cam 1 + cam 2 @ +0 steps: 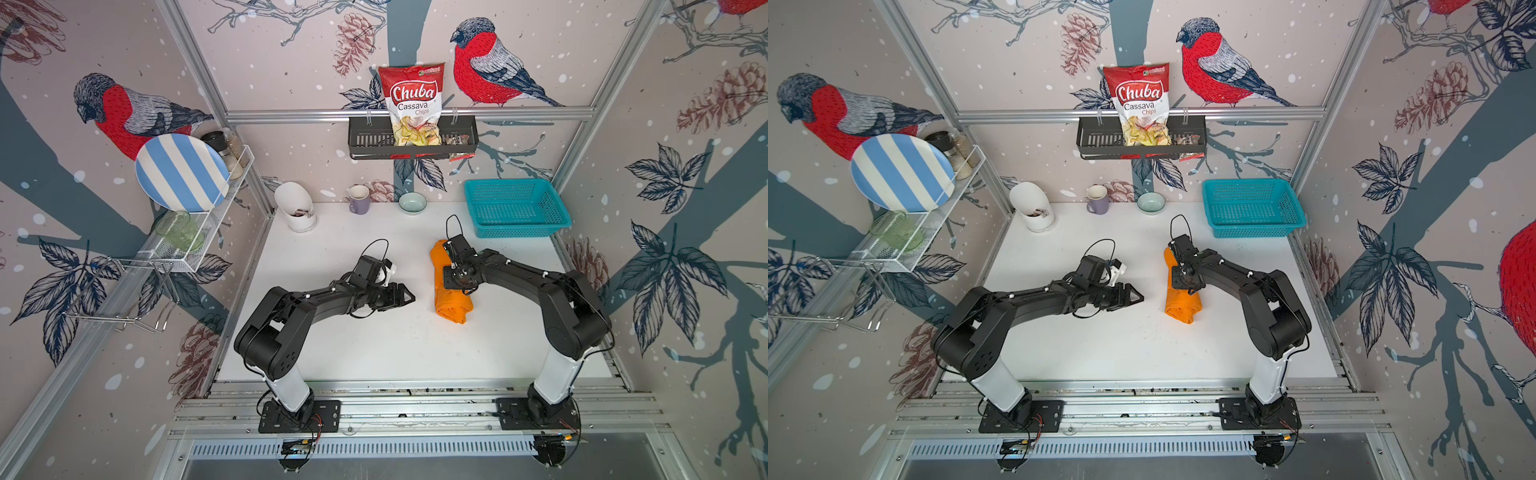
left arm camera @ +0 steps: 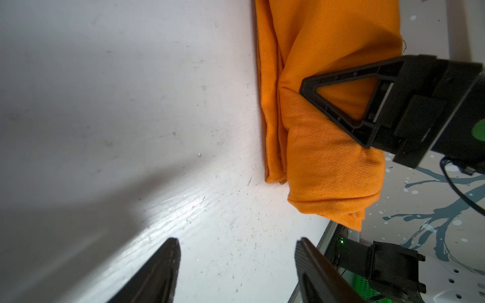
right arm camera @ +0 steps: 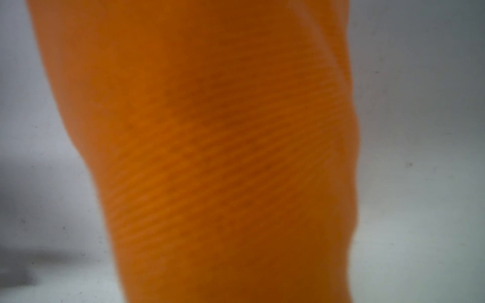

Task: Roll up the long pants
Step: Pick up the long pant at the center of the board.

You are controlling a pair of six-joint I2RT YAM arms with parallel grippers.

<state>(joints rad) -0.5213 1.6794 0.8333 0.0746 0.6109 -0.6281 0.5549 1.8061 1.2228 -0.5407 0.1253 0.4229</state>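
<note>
Rolled into a thick bundle just right of frame centre on the white table (image 1: 374, 340): the long pants (image 1: 453, 307). Touched from above by the right gripper (image 2: 315, 86) — jaw width impossible to tell. Left of the roll, clear of it, the left gripper (image 2: 237, 244) — spread wide, holding nothing.
</note>
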